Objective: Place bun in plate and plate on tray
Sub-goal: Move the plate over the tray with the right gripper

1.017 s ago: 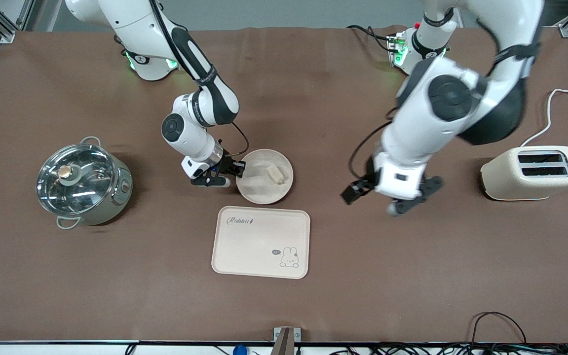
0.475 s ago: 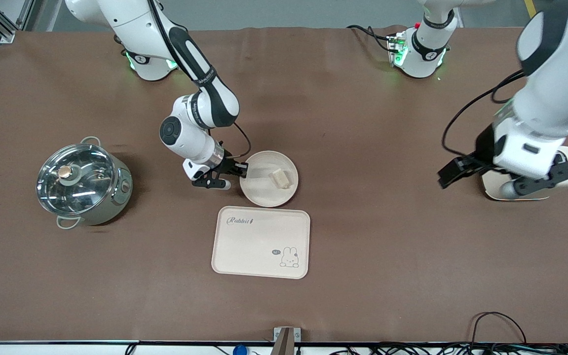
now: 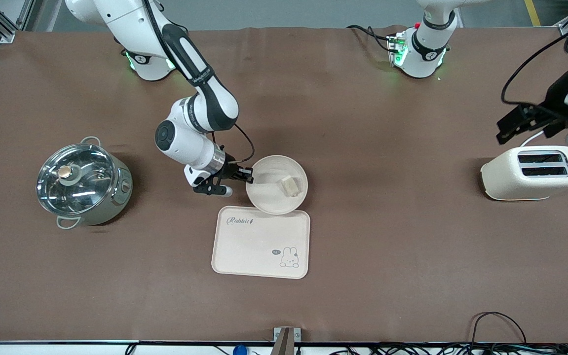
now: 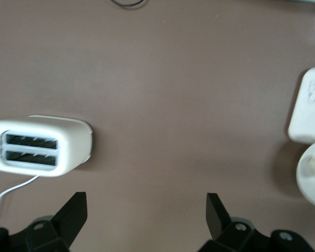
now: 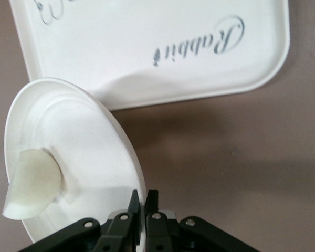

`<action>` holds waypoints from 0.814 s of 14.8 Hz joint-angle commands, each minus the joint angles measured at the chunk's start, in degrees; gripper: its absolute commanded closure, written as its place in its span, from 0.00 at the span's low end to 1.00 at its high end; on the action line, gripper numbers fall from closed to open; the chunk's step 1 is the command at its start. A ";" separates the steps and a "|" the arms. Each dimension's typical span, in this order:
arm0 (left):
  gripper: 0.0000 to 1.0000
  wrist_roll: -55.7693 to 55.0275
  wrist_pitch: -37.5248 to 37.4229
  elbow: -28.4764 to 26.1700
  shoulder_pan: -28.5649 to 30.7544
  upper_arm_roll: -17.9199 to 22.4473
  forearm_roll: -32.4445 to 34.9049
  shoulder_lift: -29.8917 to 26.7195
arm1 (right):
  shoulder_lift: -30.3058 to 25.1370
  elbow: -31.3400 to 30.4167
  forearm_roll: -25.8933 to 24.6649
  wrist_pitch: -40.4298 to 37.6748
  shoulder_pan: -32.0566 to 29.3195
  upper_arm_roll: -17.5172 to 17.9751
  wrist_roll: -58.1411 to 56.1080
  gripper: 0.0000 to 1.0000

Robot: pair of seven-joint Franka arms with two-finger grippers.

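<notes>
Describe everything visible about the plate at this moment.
The plate is round, shallow, plain cream-white with a raised rim, matte like plastic or ceramic. It holds the bun and tilts, its rim pinched by the shut right hand. Its edge nearest the front camera overlaps the tray rim.

**Readable lettering: one word on the tray**

The script word "Rabbit" is printed in dark lettering on the tray [image 3: 260, 242], in the corner nearest the right gripper's fingers [image 5: 146, 198]. A small red triangular warning sign is seen on the toaster [image 3: 533, 173], its content unreadable. No other text can be read.
</notes>
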 commanded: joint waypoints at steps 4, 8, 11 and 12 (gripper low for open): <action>0.00 1.73 -0.16 -10.98 -6.23 5.29 -0.13 -9.31 | 5.60 10.78 1.02 -2.41 -4.63 0.25 -0.60 1.00; 0.00 1.99 -0.16 -10.80 -6.60 4.87 -0.21 -9.14 | 12.45 19.48 0.76 -2.41 -7.44 0.25 -0.69 1.00; 0.00 2.26 -0.16 -10.45 -6.42 4.87 -0.21 -8.96 | 17.20 25.64 0.76 -5.39 -9.30 0.25 -0.78 1.00; 0.00 3.48 -0.16 -10.28 -6.33 4.87 -0.21 -8.88 | 18.61 26.61 0.58 -5.40 -9.30 0.25 -0.78 1.00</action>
